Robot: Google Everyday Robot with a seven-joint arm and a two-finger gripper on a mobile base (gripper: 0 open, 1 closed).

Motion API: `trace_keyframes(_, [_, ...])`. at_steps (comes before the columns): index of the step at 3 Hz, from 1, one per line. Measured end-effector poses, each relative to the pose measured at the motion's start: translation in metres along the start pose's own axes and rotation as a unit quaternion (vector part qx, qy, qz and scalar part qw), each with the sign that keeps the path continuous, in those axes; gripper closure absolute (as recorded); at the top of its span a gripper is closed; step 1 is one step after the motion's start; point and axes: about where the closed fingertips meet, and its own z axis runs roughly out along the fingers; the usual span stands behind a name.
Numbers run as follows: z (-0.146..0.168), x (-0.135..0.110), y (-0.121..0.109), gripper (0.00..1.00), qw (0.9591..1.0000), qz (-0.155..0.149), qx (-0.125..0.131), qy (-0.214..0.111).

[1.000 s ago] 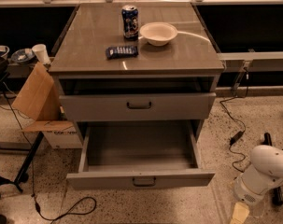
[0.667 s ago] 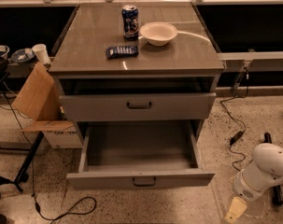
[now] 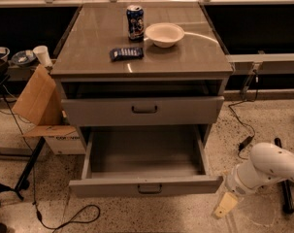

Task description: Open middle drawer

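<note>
The tool [image 3: 225, 205] is drifting a little up and to the left compared with a second ago. It is hanging low over the speckled floor [image 3: 263, 125], just beside the right front corner of the middle drawer [image 3: 144, 164] but not touching it. Whether the tool is set wide or narrow, I cannot tell; it is holding nothing.

The middle drawer itself is not moving between these moments. It is sitting pulled far out, its deep grey tray showing bare. Its low front panel, with the small dark handle [image 3: 150, 189], is standing well forward of the taller upper drawer [image 3: 141, 110], which is sticking out only slightly. Judging by that, the opening is looking as good as done, and the small shift of the tool is reading as nearing the drawer rather than clearing away.

The white arm [image 3: 270, 166] is coming in from the right edge, bending down and left so that the tool is pointing toward the floor. On the worktop [image 3: 190, 57], the can [image 3: 135, 22], bowl [image 3: 164, 34] and dark packet [image 3: 126, 54] are lying undisturbed.
</note>
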Motion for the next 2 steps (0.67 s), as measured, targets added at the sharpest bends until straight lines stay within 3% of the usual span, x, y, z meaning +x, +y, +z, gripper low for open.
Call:
trace_keyframes(1, [0.008,-0.036,0.007,0.0,0.999,-0.037,-0.003,-0.024])
trace_keyframes(2, [0.017,-0.055,0.008,0.0,0.9976,-0.06,-0.014,-0.032])
